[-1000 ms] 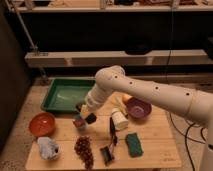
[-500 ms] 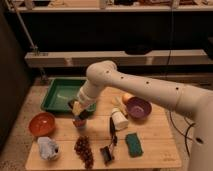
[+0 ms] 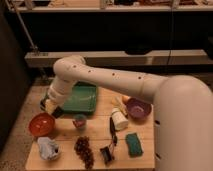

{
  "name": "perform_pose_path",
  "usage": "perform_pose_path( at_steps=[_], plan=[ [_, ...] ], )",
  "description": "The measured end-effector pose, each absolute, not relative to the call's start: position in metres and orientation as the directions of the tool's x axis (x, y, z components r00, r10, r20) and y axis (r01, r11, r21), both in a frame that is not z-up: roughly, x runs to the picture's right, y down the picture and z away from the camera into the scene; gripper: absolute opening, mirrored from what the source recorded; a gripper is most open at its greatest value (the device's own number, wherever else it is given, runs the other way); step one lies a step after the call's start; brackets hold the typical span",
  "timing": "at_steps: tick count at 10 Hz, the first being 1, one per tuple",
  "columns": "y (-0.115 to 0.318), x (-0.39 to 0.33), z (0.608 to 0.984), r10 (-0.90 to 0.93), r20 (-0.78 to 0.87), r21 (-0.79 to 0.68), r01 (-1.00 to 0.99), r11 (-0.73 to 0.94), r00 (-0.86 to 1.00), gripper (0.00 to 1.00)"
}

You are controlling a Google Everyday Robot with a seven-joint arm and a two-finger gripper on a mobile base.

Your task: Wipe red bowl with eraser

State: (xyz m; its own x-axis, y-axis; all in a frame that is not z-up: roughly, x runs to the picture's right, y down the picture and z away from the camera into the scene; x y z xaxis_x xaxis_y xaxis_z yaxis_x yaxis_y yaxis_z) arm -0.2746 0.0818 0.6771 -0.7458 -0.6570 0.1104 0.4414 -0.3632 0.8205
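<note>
A white robot arm (image 3: 107,77) reaches left across a wooden desk (image 3: 100,131), past a green tray (image 3: 82,97), its gripper (image 3: 51,108) hovering well above the height of the red bowl (image 3: 42,124) at the desk's left edge. Whether its fingers pinch the dark eraser (image 3: 57,112) seen at the tip cannot be told. Wiping well likely means lowering gently into the glossy hollow and sweeping without tipping the bowl.

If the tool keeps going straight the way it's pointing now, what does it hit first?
Most likely the red bowl. The tool hangs well above its height, pointing down-left toward it, with nothing visible between; depth is uncertain from one view.
</note>
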Motion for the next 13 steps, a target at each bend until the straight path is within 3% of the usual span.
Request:
perform_pose_path(
  at_steps=[3, 7, 10, 13],
  plan=[
    [0.098, -0.349, 0.680, -0.605, 0.047, 0.819, 0.377, -0.432, -0.795, 0.00],
    [0.138, -0.415, 0.720, -0.546, 0.040, 0.795, 0.358, -0.490, -0.837, 0.00],
    [0.136, -0.410, 0.729, -0.566, 0.044, 0.765, 0.392, -0.510, -0.823, 0.00],
    [0.126, -0.362, 0.734, -0.585, 0.061, 0.739, 0.431, -0.518, -0.808, 0.00]
  ],
)
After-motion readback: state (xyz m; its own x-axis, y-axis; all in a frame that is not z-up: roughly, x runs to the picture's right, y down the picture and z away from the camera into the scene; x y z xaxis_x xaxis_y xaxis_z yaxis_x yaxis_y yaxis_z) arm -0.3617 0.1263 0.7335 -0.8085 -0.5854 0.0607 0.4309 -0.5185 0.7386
